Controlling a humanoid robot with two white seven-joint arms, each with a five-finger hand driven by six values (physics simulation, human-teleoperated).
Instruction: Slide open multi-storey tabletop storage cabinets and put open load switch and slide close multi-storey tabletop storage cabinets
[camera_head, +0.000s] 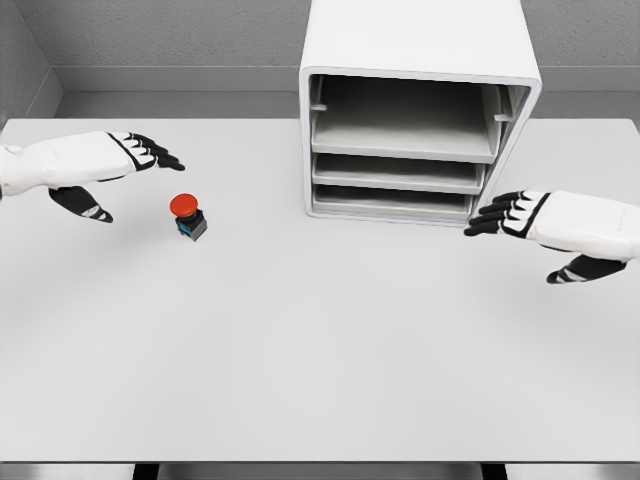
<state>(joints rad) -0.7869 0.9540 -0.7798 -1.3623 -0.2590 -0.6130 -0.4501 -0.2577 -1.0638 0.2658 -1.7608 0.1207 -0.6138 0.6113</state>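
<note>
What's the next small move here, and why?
Probably ease the right hand forward to the front edge of a cabinet drawer. Its open fingers are already level with the bottom drawer's front, and the red-button switch sits loose on the table by the open left hand, not yet grasped.

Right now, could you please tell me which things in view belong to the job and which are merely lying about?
Belonging to the job:
storage cabinet
red-capped load switch
left hand, open
right hand, open

Lying about:
nothing; only the table itself

Table (320, 380) with cabinet (420, 100), switch (188, 217)
</note>
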